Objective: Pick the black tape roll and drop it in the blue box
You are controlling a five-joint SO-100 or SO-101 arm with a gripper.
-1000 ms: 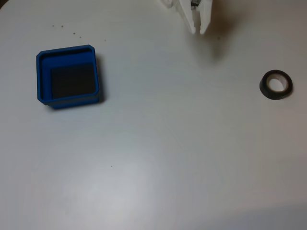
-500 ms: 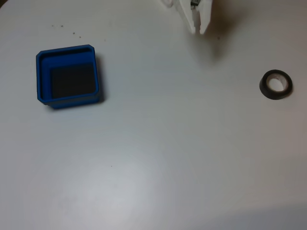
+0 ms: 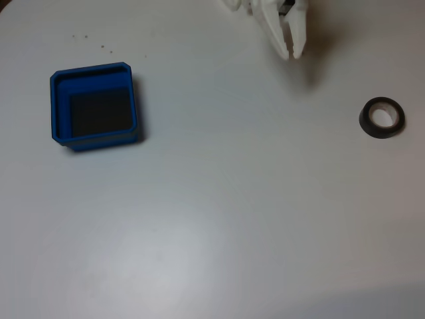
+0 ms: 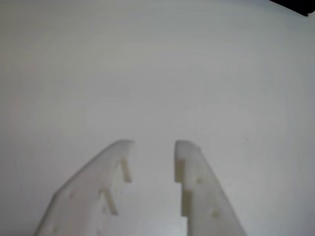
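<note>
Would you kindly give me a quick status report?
Gripper open, empty, above the table. Tape roll flat on table, untouched. Blue box empty. Nothing in the way.

Matt white plastic hand (image 4: 153, 143)

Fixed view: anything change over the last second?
The pincer shifted right and a little down the frame, toward the black tape roll, and its tips are about as far apart as before; the wrist view shows a gap between the fingers with nothing held. The tape roll is untouched on the table, and the blue box sits empty in the same place.
</note>
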